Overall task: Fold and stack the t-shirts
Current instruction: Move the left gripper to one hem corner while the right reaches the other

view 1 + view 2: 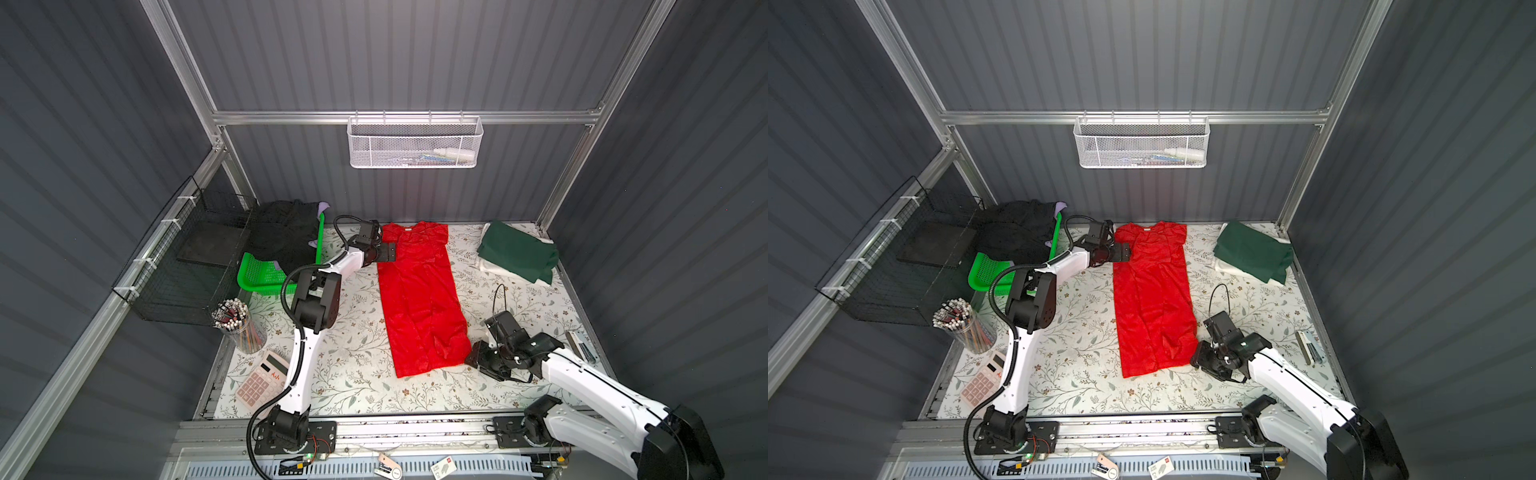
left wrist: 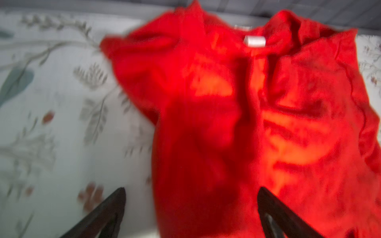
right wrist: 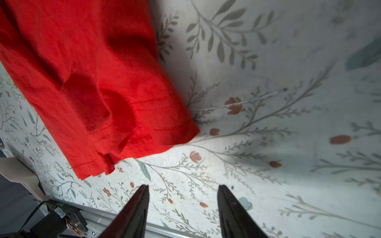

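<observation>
The red t-shirt (image 1: 419, 291) lies flat mid-table as 1 long narrow strip, sleeves turned in, collar at the far end. The left gripper (image 2: 191, 188) hangs spread and empty at the collar-end edge; the right gripper (image 3: 183, 186), also spread and empty, hovers over bare tablecloth (image 3: 268, 123) just beside the hem. The lengthwise folds look done, so the next move likely calls for 2 fresh pinches on the hem to carry it up to the collar.
</observation>
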Controlling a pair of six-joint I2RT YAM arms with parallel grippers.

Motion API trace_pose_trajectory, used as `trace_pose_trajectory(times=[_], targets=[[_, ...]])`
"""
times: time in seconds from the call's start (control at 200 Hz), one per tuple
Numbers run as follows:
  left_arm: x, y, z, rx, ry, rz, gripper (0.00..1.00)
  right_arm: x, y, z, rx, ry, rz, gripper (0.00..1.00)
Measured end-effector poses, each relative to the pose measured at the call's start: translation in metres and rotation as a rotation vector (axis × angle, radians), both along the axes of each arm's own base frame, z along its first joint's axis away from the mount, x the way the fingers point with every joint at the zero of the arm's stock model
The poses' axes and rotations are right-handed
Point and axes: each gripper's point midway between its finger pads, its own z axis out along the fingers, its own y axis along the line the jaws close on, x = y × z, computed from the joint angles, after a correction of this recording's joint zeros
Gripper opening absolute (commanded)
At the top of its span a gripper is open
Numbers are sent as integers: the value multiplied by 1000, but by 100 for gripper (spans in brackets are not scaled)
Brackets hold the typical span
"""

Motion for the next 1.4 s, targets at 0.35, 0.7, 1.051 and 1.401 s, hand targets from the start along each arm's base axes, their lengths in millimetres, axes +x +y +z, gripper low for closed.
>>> trace_pose_trajectory(times=[0.35, 0.7, 1.051, 1.401], targets=[[-95, 28, 32, -11, 70, 17, 100, 28, 7, -5, -53, 53, 87, 53], [-224, 7, 54, 45, 126, -122, 94, 34, 5, -16, -107, 76, 146, 41], [-319, 16, 30, 56, 242, -184, 84, 39, 7, -17, -95, 38, 155, 27], [-373, -5, 6, 62, 319, -278, 76, 37, 7, -22, -87, 31, 158, 30]])
